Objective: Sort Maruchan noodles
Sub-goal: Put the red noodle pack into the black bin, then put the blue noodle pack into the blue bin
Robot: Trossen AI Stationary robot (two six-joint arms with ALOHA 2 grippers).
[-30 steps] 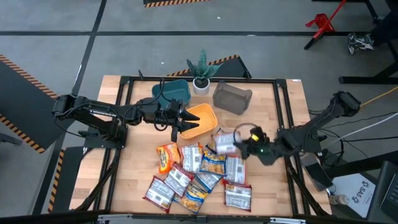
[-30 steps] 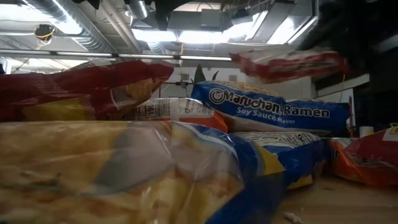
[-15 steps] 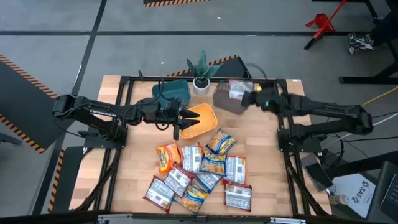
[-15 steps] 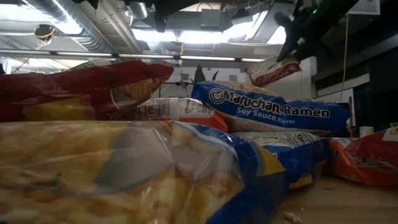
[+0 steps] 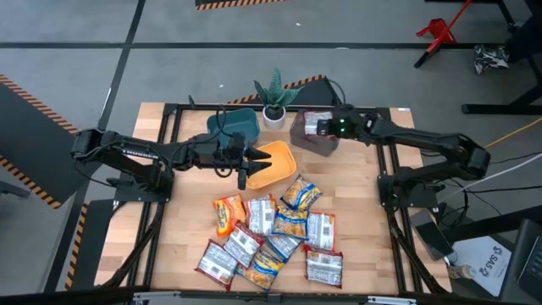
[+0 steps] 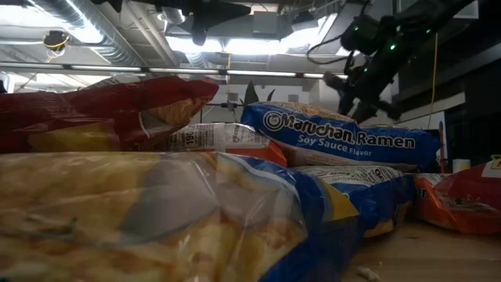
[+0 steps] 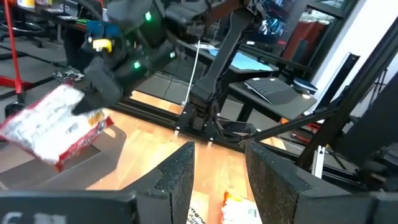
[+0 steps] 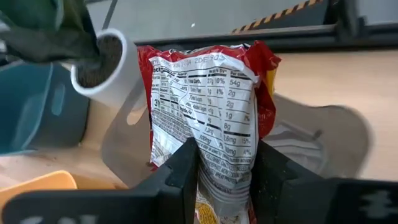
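Right gripper (image 5: 326, 126) pinching 1 red-and-white packet (image 8: 208, 106) over grey bin (image 5: 305, 140) near tabletop's far edge, ready to drop. Left gripper (image 5: 254, 168) part open, waiting over orange bin (image 5: 279, 154).

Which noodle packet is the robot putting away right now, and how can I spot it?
Look at the far side of the wooden table, where the grey bin sits right of the little potted plant. The red-and-white plastic noodle packet is above that bin, in the right gripper. It's the only packet off the table.
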